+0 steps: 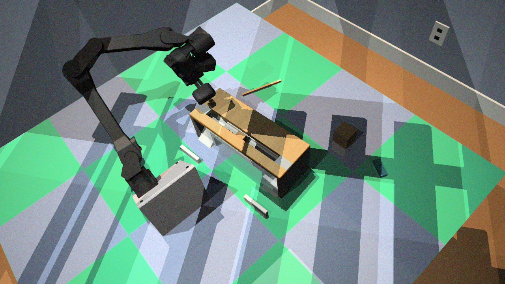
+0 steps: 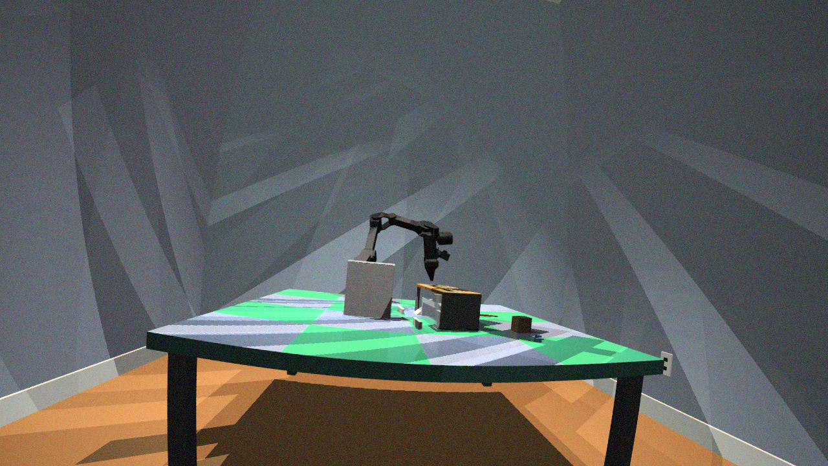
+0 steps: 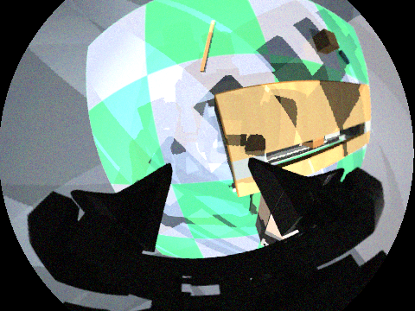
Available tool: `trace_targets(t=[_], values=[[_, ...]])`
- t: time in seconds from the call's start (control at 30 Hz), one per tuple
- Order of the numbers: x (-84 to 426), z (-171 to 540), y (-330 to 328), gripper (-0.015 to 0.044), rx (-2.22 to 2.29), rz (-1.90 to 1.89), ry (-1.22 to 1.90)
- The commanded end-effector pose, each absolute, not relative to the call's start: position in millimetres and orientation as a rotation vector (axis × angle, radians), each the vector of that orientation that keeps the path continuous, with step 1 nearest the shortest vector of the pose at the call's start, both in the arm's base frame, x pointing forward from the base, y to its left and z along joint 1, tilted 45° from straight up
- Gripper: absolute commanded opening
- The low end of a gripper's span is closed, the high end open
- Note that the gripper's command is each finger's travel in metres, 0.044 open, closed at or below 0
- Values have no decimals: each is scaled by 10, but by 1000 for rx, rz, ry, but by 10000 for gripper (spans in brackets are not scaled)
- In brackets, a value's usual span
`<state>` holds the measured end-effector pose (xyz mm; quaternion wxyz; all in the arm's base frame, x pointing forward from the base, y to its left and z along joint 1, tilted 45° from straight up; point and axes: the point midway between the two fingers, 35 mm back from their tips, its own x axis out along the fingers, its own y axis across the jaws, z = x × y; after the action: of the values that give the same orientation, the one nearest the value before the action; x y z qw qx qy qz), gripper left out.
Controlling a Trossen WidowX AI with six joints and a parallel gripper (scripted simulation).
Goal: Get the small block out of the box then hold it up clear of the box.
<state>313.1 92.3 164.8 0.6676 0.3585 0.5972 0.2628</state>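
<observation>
Fingers spread and holding nothing, the black gripper points downward above one end of the long box, apart from its lid. The box stands upright, its top warm tan wood, its end wall nearly black, its front see-through with pale pieces behind. A narrow lengthwise slot splits the lid. In the wrist view, a small orange-brown patch shows within that slot; whether it is the small block cannot be told, so the block's exact place remains unclear. Behind the box lies a thin wooden stick; past the dark end sits a brown cube. Two white bars lie before the clear front on the green-and-lavender checkered table.
</observation>
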Motion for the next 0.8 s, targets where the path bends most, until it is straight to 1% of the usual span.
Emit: trace_targets(t=[0.0,0.2,0.43,0.53,0.77], values=[[3261,1250,474,400,994,375,1493],[3219,623,-215,400,1322,56,1713],[2852,-28,-879,400,1739,-264,1939],[2743,-150,-990,400,1831,-320,1983],[2744,-156,-984,400,1831,-320,1983]])
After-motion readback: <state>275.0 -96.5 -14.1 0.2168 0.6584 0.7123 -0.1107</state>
